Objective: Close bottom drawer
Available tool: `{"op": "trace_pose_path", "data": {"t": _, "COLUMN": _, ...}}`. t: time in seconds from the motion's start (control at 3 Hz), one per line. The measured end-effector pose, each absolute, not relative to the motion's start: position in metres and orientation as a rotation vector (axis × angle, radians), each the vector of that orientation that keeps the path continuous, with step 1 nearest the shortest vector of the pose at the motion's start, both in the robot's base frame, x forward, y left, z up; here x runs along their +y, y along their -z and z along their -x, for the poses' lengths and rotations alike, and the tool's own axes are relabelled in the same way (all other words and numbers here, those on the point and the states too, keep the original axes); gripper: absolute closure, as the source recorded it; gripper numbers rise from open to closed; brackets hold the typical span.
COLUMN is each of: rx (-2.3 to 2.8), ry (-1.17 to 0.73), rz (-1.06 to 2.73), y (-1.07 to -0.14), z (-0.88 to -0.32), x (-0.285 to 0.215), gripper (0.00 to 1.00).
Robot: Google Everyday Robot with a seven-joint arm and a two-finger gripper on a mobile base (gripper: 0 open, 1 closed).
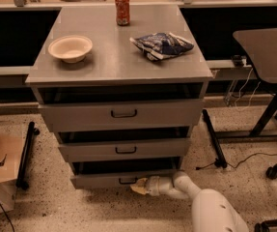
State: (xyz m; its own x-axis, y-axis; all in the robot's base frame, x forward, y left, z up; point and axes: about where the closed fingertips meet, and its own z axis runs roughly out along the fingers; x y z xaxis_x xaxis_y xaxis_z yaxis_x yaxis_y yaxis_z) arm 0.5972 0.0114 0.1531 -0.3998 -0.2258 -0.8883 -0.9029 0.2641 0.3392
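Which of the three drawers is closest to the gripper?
The bottom drawer, the one with the narrowest front. The gripper is low at its front, beside its handle; the middle drawer and top drawer sit higher.

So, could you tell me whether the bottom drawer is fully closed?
No, the bottom drawer juts out with a dark gap above its front, and the gripper is at that front beside its handle.

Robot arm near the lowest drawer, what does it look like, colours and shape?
The arm is smooth white: a bulbous rounded shell narrowing to a short cylindrical wrist. The gripper, at the front of the bottom drawer, is tan-yellow. No cables or markings show.
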Motion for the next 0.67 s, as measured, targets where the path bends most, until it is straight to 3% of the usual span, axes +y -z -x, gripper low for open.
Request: {"op": "trace_pose_path", "data": {"t": 0.67, "rx": 1.776, "ry": -1.141, "rz": 1.057, "y": -0.1490, "z": -0.6066, "x": 0.0131, "gripper": 1.00}}
